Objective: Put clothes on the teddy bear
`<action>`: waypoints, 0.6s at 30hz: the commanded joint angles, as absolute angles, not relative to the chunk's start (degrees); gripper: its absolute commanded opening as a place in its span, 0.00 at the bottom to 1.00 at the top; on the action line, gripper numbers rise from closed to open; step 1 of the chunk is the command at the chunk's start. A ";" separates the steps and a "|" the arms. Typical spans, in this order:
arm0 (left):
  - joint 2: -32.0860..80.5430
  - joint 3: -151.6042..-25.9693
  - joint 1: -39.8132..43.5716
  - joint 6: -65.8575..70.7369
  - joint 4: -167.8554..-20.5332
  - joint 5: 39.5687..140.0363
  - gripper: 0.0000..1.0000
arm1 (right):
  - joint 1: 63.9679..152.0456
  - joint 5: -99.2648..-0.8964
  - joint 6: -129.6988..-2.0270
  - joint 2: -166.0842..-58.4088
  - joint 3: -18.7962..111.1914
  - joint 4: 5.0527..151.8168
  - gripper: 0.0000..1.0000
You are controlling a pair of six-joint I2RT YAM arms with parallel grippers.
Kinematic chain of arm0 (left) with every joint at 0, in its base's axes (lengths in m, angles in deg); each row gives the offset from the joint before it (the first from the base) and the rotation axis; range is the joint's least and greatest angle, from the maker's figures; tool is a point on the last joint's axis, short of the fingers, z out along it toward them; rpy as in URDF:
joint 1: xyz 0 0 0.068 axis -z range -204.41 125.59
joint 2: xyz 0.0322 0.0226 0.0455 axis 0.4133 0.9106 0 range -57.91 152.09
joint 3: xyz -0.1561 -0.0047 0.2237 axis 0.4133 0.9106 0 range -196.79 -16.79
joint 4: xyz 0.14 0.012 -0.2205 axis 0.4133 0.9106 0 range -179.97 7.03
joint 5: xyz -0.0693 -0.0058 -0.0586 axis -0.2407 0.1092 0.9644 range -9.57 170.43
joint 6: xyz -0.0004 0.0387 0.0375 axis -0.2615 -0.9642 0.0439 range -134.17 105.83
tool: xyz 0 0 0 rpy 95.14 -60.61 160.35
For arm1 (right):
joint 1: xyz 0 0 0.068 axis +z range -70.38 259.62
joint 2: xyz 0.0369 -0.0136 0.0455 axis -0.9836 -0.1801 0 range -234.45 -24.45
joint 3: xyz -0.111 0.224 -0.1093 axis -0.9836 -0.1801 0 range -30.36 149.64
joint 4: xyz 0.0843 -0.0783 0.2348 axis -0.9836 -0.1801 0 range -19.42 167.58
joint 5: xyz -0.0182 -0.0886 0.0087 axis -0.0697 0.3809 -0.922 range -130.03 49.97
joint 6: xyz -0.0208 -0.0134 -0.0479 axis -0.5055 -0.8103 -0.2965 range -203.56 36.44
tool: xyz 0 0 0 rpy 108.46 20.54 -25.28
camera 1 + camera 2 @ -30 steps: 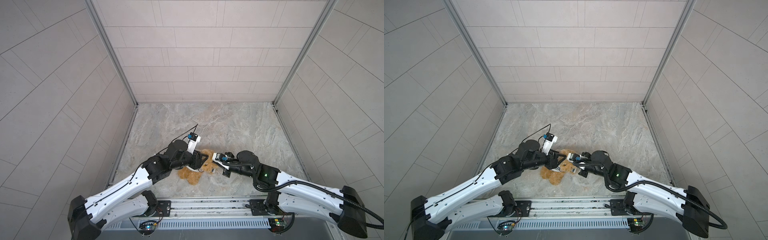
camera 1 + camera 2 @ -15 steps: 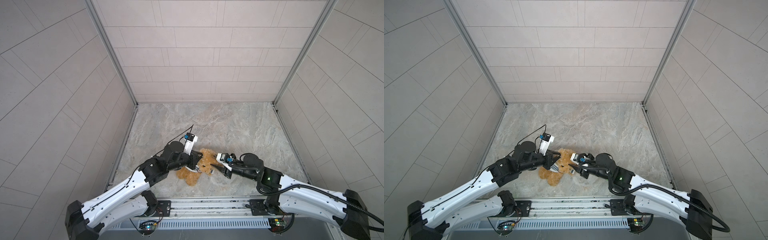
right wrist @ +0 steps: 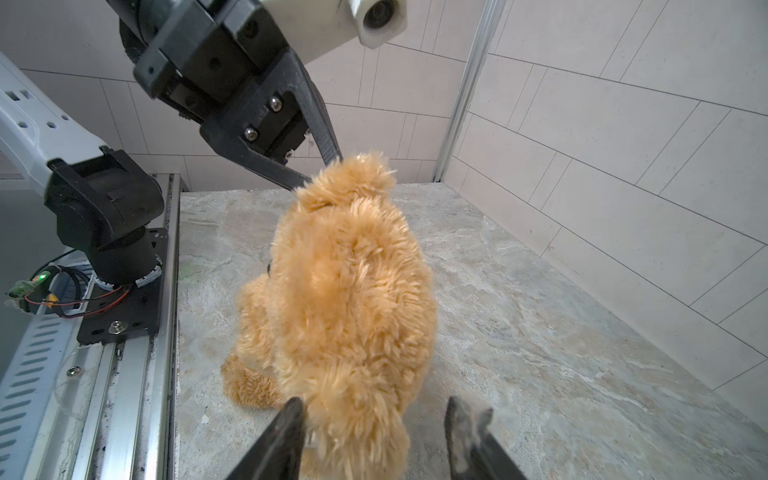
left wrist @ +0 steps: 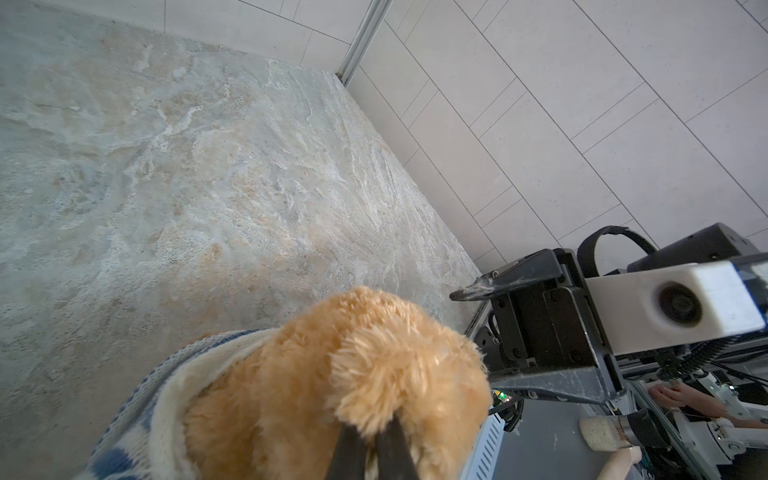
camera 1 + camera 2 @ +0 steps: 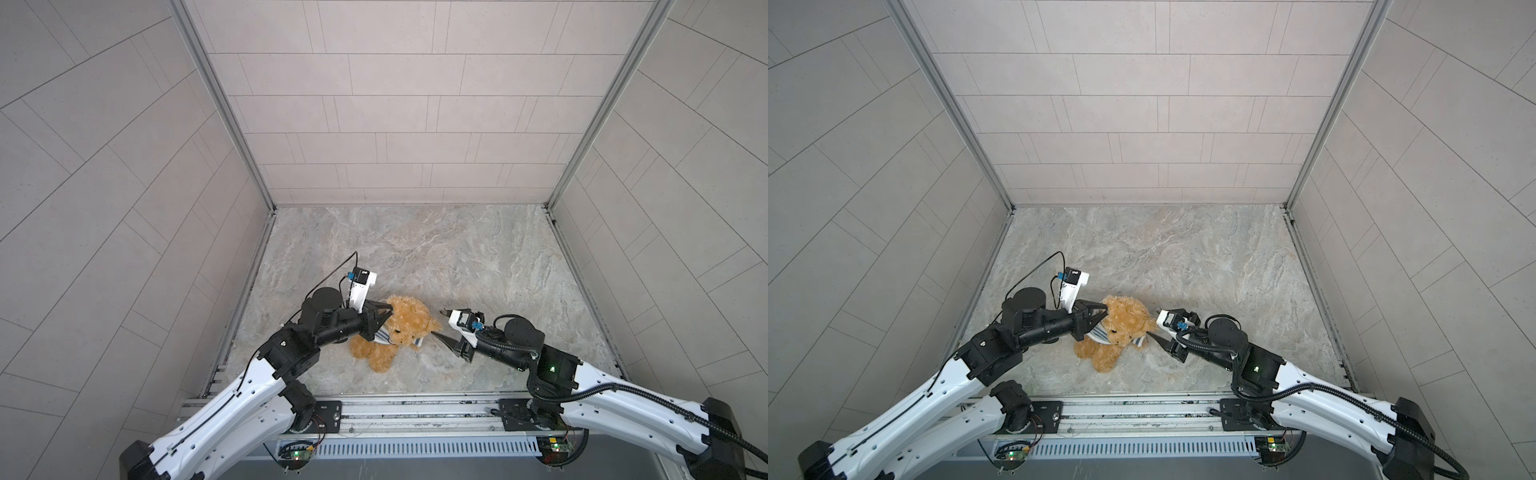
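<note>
Bright, even, diffuse; soft shadows under the teddy bear (image 5: 400, 328). Sharp in both top views, wide-angle bending at edges; fur blurred in wrist views.

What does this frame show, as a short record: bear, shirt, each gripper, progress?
bear: golden-brown plush, on the marble table, between the two arms
shirt: blue-and-white striped, around the bear below its head
left gripper: jaws shut on fur at the bear's head
right gripper: jaws open, one on each side of the bear's fur, not clamping
progress: shirt partly on; how far it reaches down the body cannot be told
</note>
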State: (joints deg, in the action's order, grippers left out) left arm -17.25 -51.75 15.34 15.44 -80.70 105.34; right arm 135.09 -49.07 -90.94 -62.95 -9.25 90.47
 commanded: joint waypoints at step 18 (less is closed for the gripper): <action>-17.31 -52.37 15.14 13.04 -79.52 103.24 0.08 | 134.99 -50.01 -99.63 -68.54 -1.50 87.96 0.00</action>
